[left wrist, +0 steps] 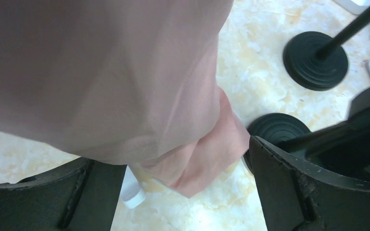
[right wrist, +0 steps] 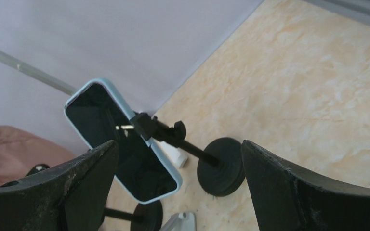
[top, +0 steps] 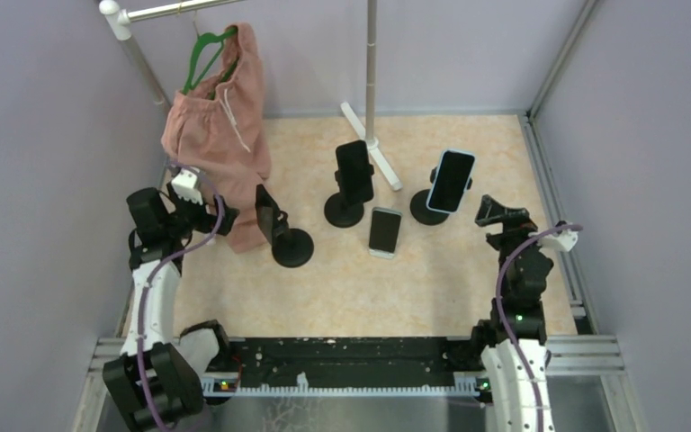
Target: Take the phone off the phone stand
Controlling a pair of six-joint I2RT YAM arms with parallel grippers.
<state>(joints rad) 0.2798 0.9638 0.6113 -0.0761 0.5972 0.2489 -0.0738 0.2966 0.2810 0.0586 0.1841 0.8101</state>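
Three black phone stands stand mid-table. The right stand (top: 427, 209) holds a phone in a light blue case (top: 451, 180), upright and tilted. It also shows in the right wrist view (right wrist: 123, 139), clamped above its round base (right wrist: 221, 166). The middle stand (top: 344, 211) holds a black phone (top: 354, 171). The left stand (top: 292, 247) carries a dark slab seen edge-on (top: 267, 214). A silver phone (top: 384, 231) lies flat between the stands. My right gripper (top: 499, 214) (right wrist: 178, 192) is open and empty, right of the blue phone. My left gripper (top: 219, 216) (left wrist: 188, 192) is open against pink cloth.
A long pink garment hangs on a green hanger from a clothes rack at the back left and fills most of the left wrist view. The rack's pole (top: 371, 63) and white foot (top: 373, 144) stand behind the stands. Grey walls enclose the table.
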